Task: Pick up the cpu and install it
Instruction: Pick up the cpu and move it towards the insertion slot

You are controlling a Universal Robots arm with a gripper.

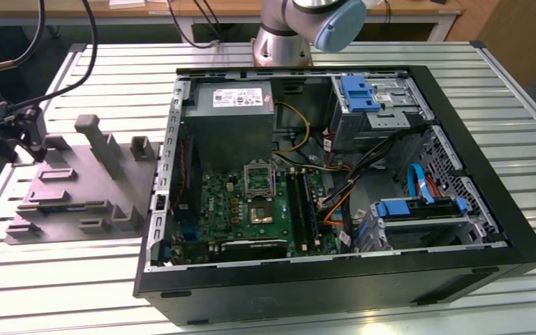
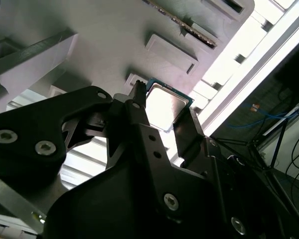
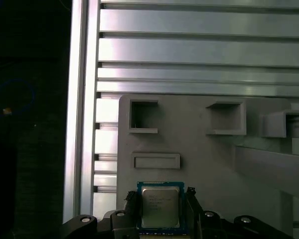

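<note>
The cpu point(image 3: 160, 206) is a small square chip with a silvery top and a green rim; it sits between my two black fingers. In both wrist views the fingers point(image 2: 139, 102) press against opposite edges of the cpu point(image 2: 164, 106), just over the grey fixture tray point(image 3: 204, 154). In the exterior view my gripper point(image 1: 36, 155) hangs over the tray's point(image 1: 72, 192) corner at the exterior view's left. The open metal-framed socket point(image 1: 259, 177) lies on the green board inside the computer case point(image 1: 343, 279).
Raised blocks and pockets point(image 3: 143, 116) stand on the tray near the gripper. A tall grey post point(image 1: 94, 132) rises on the tray. The slatted aluminium table point(image 1: 54, 286) ends in an edge close by. Cables and blue drive brackets point(image 1: 417, 207) crowd the case.
</note>
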